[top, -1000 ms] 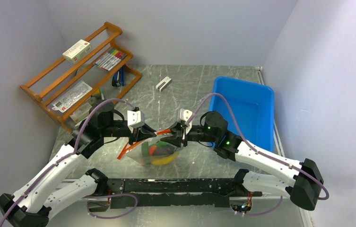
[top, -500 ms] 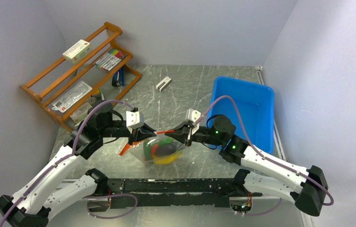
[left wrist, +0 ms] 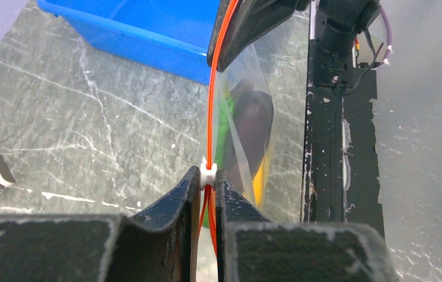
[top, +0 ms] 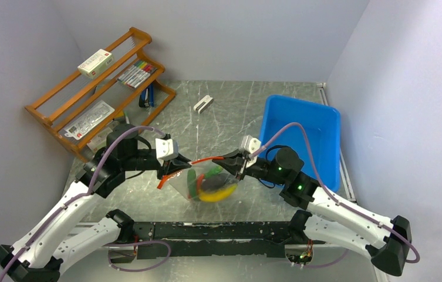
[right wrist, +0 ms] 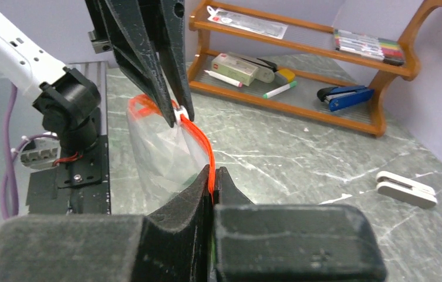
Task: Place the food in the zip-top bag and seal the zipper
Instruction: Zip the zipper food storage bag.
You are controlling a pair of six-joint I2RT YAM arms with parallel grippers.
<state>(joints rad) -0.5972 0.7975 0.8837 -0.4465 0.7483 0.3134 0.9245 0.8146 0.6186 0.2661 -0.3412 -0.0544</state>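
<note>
The zip-top bag (top: 209,183) hangs clear of the table between both grippers, its zipper (top: 203,159) stretched taut across the top. The food lies inside it: a yellow piece (top: 219,195), a dark eggplant (top: 212,183) and a green pod (top: 192,176). My left gripper (top: 174,170) is shut on the zipper's white slider (left wrist: 208,174) near the middle. My right gripper (top: 231,162) is shut on the zipper strip (right wrist: 198,138) at the right end. In the left wrist view the eggplant (left wrist: 251,120) and the pod (left wrist: 225,120) show through the plastic.
A blue bin (top: 303,132) stands at the right, just behind the right arm. A wooden rack (top: 98,94) with markers, a stapler and boxes is at the back left. A small white clip (top: 203,104) lies on the marble table (top: 230,111).
My right gripper has shut on the zipper's right end and pulled right. The bag has shifted right with it and the zipper is drawn tight. The left gripper keeps its hold.
</note>
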